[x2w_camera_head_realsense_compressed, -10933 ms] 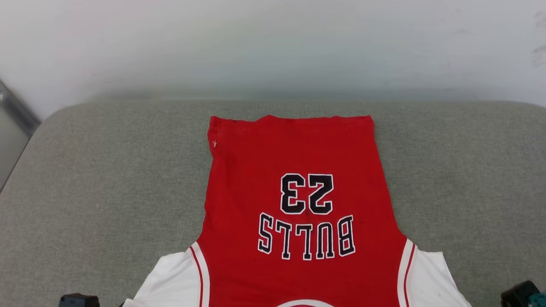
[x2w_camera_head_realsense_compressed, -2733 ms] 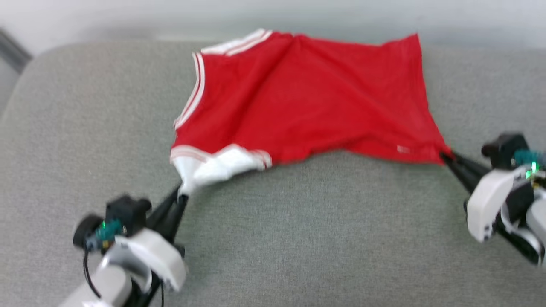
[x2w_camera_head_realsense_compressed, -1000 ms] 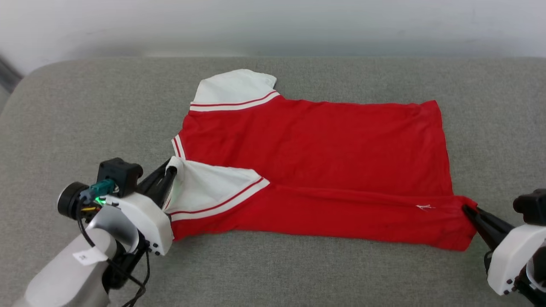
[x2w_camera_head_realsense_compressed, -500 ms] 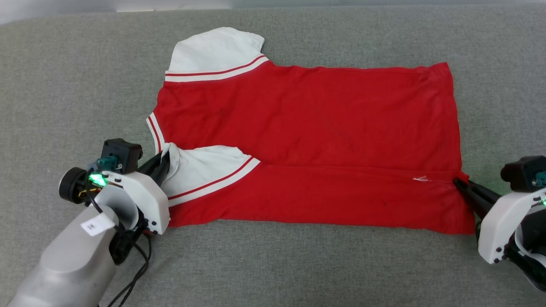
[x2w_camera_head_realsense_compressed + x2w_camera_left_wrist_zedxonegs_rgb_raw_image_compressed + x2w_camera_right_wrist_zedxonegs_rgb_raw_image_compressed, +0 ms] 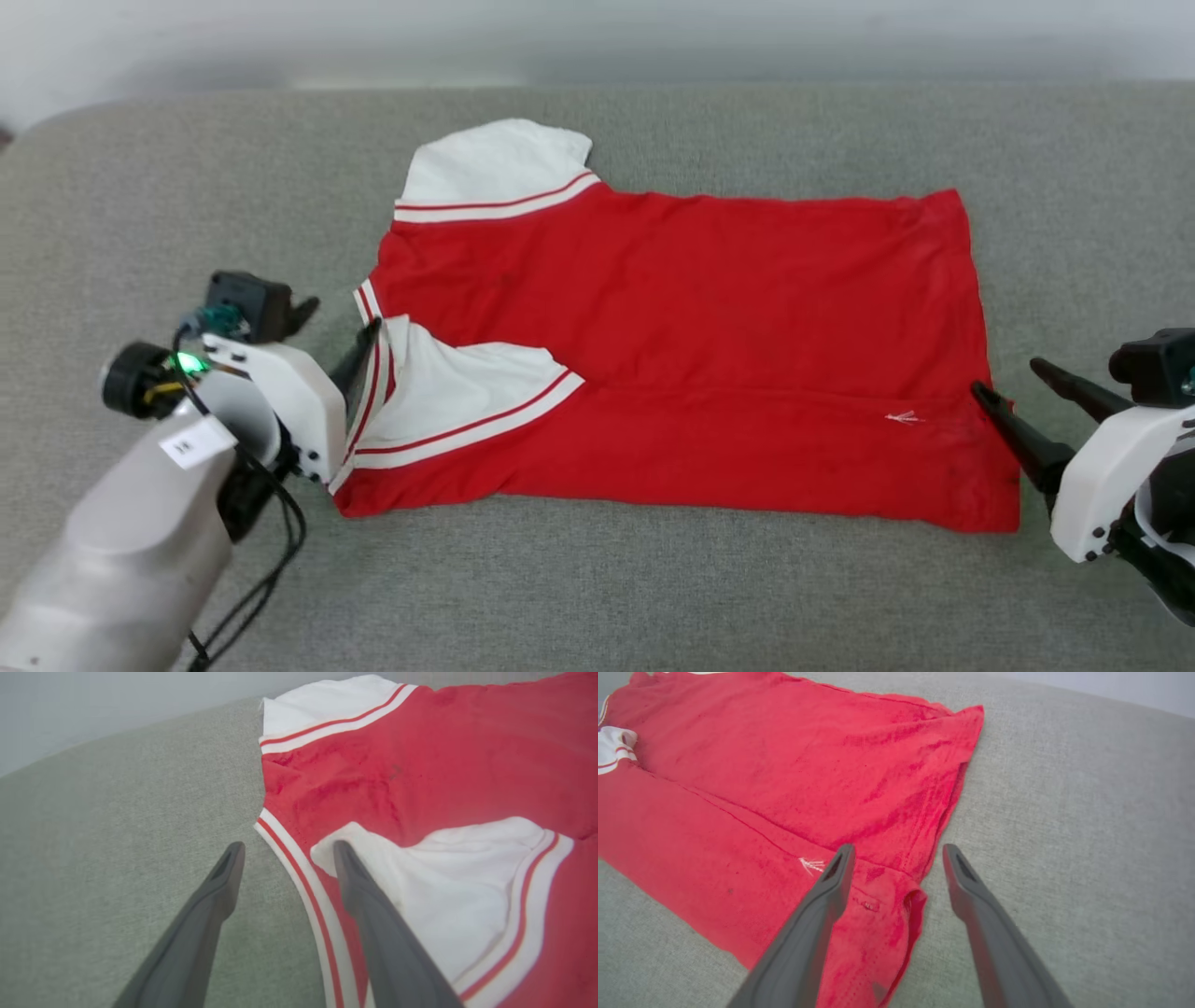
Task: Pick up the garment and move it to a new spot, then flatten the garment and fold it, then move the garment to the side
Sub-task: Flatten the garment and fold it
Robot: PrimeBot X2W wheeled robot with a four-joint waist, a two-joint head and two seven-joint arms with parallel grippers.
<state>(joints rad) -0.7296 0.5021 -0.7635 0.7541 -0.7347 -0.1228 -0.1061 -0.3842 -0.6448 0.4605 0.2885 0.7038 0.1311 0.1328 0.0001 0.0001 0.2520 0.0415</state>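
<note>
Grey cushion (image 5: 653, 597) carries the folded garment (image 5: 709, 308); left gripper (image 5: 341, 315) jaws stand apart with its striped edge between them, right gripper (image 5: 1007, 375) jaws gape astride the hem corner, seemingly without contact.

Garment (image 5: 709, 317) red, white sleeves, striped trim; cushion (image 5: 187, 187) grey-green.

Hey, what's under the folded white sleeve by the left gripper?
The sleeve lies on the red shirt, whose cloth shows along its far edge. What is right beneath, down to the cushion, is covered.
</note>
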